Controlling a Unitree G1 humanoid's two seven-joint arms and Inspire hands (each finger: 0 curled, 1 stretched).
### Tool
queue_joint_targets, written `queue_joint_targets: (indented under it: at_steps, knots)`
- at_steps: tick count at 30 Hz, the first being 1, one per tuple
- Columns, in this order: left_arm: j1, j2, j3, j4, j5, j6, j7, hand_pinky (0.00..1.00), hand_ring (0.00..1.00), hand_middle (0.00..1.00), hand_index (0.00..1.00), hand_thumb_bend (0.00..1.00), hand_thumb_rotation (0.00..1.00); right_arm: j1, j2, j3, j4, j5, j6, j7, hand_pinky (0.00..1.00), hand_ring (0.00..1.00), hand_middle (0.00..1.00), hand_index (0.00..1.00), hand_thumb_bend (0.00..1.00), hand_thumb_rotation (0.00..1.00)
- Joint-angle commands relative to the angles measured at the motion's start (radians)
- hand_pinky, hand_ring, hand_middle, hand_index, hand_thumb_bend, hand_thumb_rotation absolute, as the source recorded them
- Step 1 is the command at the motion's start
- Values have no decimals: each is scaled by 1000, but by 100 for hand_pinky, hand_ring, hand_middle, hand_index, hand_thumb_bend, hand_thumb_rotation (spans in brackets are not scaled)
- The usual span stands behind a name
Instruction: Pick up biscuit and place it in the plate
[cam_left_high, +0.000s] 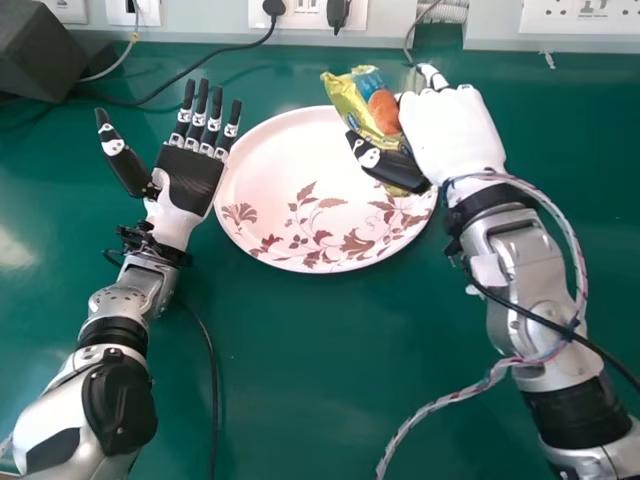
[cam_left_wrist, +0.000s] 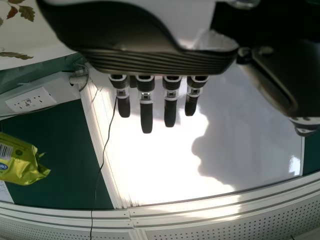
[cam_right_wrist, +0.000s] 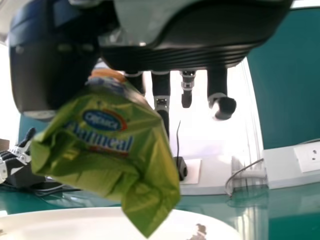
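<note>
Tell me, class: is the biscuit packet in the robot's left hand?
No, the right hand grips the biscuit packet over the plate.

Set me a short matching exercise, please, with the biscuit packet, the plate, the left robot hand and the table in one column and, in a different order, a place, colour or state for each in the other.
Column one
1. biscuit packet
2. plate
3. left robot hand
4. table

Column two
A. pale, with a leaf-and-flower pattern
B. plain green
C. held between the thumb and fingers of the right robot hand
D. open, with its fingers straight

Right pairs: 1-C, 2-A, 3-D, 4-B
</note>
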Motion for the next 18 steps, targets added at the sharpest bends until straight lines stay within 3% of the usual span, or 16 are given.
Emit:
queue_joint_targets:
  at_steps: [1,18]
  knots:
    - [61,-14,-7,31,19,-7,-10,100,87,93,100,100,75,-25,-5,15,34,25,-19,-62,3,9,42,50,51,0]
    - [66,-22,-3,29,14,-16,-6,99,90,95,100,100,75,-49,4,103,138,69,-7,-102,2,9,42,50,51,0]
